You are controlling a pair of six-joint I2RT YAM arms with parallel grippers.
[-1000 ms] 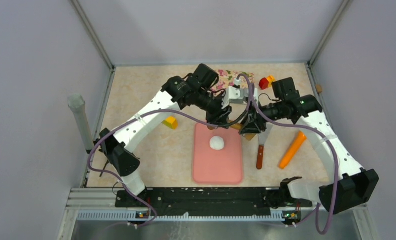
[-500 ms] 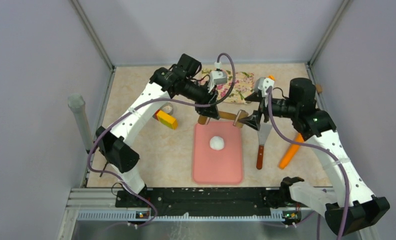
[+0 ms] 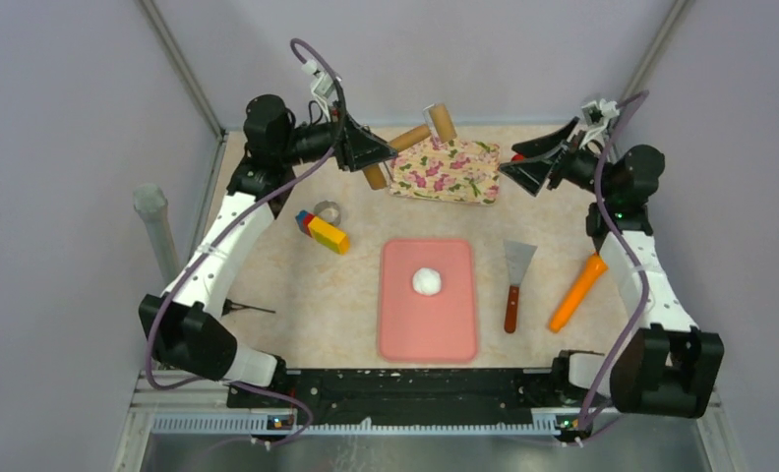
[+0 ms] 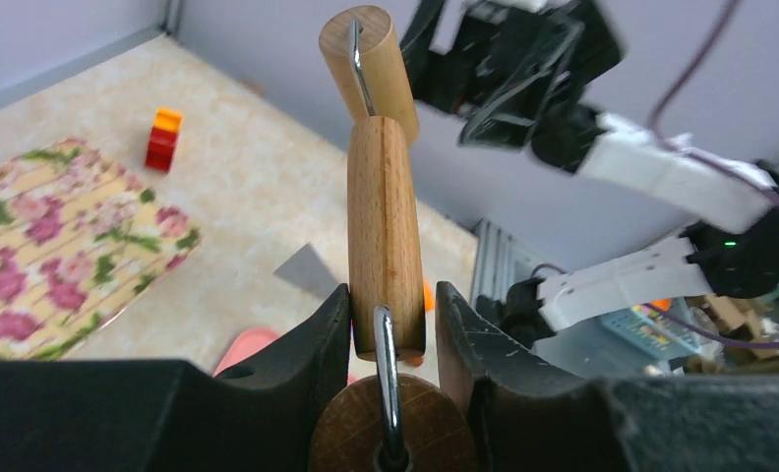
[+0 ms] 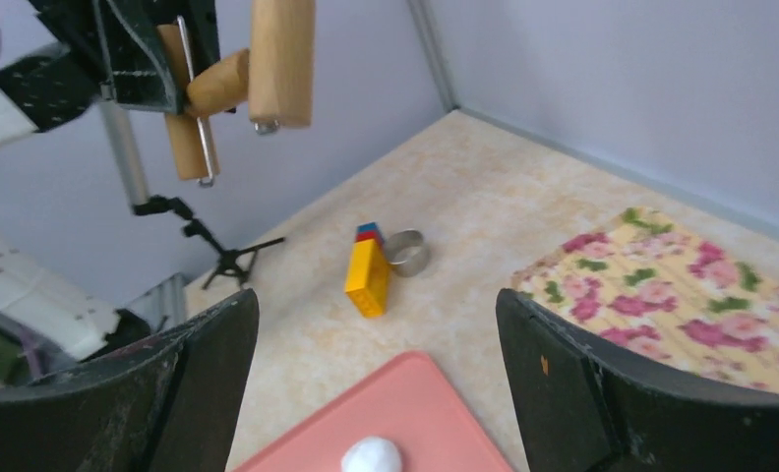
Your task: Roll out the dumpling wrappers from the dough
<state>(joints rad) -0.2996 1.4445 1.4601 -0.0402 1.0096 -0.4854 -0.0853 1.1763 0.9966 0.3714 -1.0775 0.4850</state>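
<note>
**Both arms up near the back wall, dough ball on the mat**

- Room: plain lavender-grey walls (image 3: 415, 59) on three sides, with aluminium frame posts in the back corners.
- Counter (image 3: 297, 285): beige, marbled finish, with a black rail along the near edge where the arm bases sit.
- Left arm: reaches up toward the back-left corner. Left gripper (image 4: 390, 300) has its fingers (image 4: 331, 329) pinching the middle handle of a wooden pastry roller (image 4: 386, 216). The roller is up off the counter, with a small roller on a wire bracket at each end.
- Right arm: reaches up at back right. Right gripper (image 5: 374, 305) has its fingers (image 5: 553, 374) spread wide, above the far right end of the cloth.
- Pink mat (image 3: 428, 329): rounded rectangle, flat at counter centre, long side running near to far.
- Floral cloth (image 3: 445, 172): yellow with pink flowers, lying flat behind the mat and apart from it.
- Grey post (image 3: 156, 231): upright, just outside the left edge of the counter.
- Orange carrot-shaped piece (image 3: 576, 292): lies at an angle at far right.
- Scraper (image 3: 514, 280): metal blade, wooden handle, between the mat and the orange piece. Blade points away from the bases.
- Yellow block (image 3: 329, 236): left of the mat, with a blue and red bit at its far end.
- Metal ring cutter (image 3: 329, 210): just beside that end.
- Dough (image 3: 427, 281): small white ball on the mat, slightly beyond its centre, well apart from both grippers.
- Red and orange blocks (image 4: 161, 138): stacked, just right of the cloth near the back wall.
- Small black tripod (image 5: 223, 258): at the left edge of the counter.
</note>
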